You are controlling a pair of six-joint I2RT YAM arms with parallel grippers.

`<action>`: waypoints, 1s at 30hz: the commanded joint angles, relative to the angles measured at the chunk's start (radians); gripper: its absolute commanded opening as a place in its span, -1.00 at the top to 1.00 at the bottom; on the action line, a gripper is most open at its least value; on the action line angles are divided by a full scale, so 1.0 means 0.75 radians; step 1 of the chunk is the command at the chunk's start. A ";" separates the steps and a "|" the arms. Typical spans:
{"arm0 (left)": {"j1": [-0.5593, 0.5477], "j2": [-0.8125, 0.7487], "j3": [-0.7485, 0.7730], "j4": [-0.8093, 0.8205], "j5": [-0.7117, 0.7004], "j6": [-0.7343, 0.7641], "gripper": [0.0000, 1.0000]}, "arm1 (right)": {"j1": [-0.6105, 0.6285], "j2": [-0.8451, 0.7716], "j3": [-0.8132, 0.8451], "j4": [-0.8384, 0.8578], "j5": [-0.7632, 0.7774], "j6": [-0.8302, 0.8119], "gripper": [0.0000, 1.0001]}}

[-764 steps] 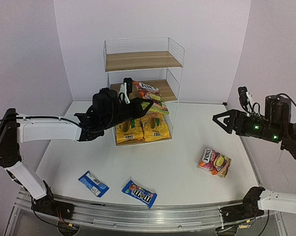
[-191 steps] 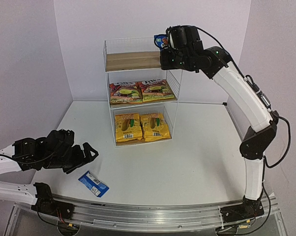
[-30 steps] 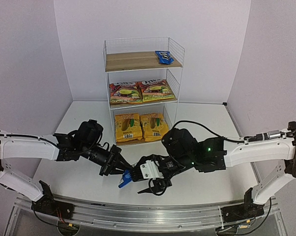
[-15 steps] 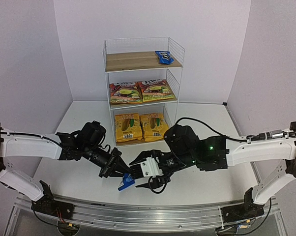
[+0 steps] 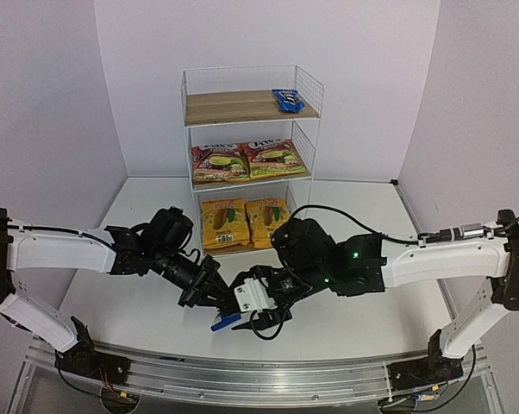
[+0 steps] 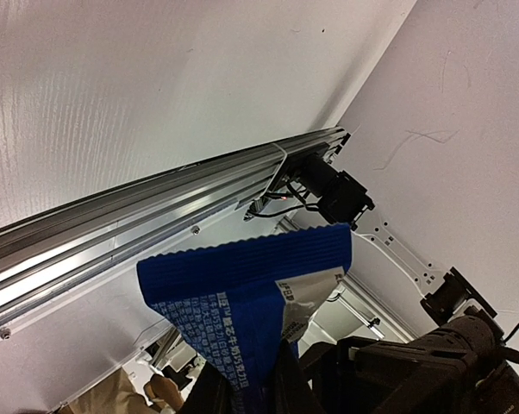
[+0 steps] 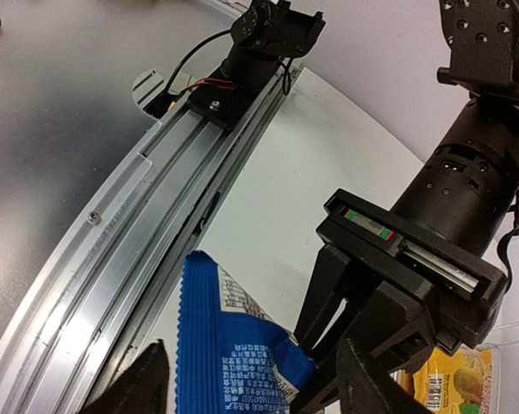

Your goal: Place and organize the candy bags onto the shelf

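Observation:
My left gripper (image 5: 212, 297) is shut on one end of a small blue packet (image 5: 226, 322) and holds it above the table's near middle. In the left wrist view the packet (image 6: 242, 289) sticks out from my left gripper (image 6: 246, 398). My right gripper (image 5: 258, 316) is open, with its fingers either side of the packet's free end (image 7: 229, 349); the right gripper (image 7: 253, 358) does not grip it. The shelf (image 5: 304, 86) holds a second blue packet (image 5: 287, 100) on top, two red-pink bags (image 5: 218, 161) in the middle and two yellow bags (image 5: 226, 224) at the bottom.
An aluminium rail (image 5: 242, 384) runs along the table's near edge, and also shows in the right wrist view (image 7: 113, 250). The left arm's gripper body (image 7: 415, 267) is close in front of the right wrist camera. Purple walls stand on three sides.
My right gripper has moved left and now straddles the blue packet. My left gripper has moved toward the table's near edge and picked up the packet.

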 commanded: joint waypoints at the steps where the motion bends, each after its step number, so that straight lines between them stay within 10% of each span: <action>1: -0.001 0.000 0.059 -0.030 0.039 0.039 0.92 | 0.002 0.033 0.082 -0.039 -0.008 -0.017 0.16; 4: 0.000 -0.001 0.063 -0.048 0.039 0.051 0.89 | 0.002 0.032 0.090 -0.043 -0.017 -0.014 0.72; 9: 0.000 -0.011 0.071 -0.048 0.047 0.077 0.69 | 0.001 0.013 0.096 -0.044 -0.041 0.021 1.00; 16: 0.003 -0.044 0.185 -0.258 -0.077 0.322 -0.98 | 0.000 -0.082 0.087 -0.044 0.015 0.261 1.00; 25: 0.006 -0.267 0.414 -0.631 -0.735 0.748 -0.99 | -0.087 -0.292 0.060 -0.047 0.245 1.314 1.00; 30: 0.005 -0.539 0.233 -0.314 -0.651 1.023 -0.99 | -0.423 -0.331 0.014 -0.048 -0.145 2.019 1.00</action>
